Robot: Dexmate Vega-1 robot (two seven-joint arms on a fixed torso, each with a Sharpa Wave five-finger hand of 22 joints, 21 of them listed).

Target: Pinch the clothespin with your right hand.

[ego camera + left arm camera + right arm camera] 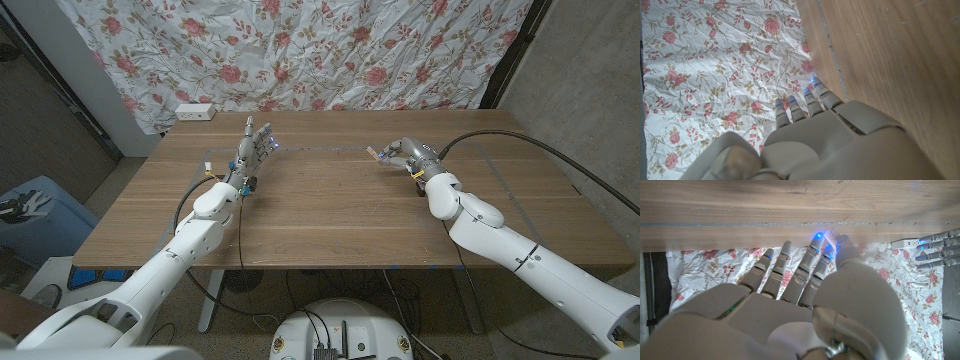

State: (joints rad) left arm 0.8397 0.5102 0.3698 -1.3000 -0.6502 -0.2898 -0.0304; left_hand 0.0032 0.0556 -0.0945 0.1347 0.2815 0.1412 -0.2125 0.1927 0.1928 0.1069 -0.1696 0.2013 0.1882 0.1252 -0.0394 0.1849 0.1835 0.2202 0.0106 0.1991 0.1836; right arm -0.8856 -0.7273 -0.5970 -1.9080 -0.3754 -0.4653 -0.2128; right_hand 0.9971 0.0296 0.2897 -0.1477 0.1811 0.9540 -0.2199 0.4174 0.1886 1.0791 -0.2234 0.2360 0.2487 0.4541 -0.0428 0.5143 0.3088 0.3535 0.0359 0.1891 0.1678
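The left hand (252, 148) stands upright over the left part of the wooden surface (330, 215), fingers apart and holding nothing, and it is best kept there, well clear of the work. To its right the clothespin (372, 154) juts from the fingertips of the right hand (405, 155), raised a little above the surface, apparently caught between thumb and a finger while the other fingers reach forward. To do the pinch well, I judge the squeeze should land squarely on the pin's tail ends, with steady pressure so it doesn't twist out.
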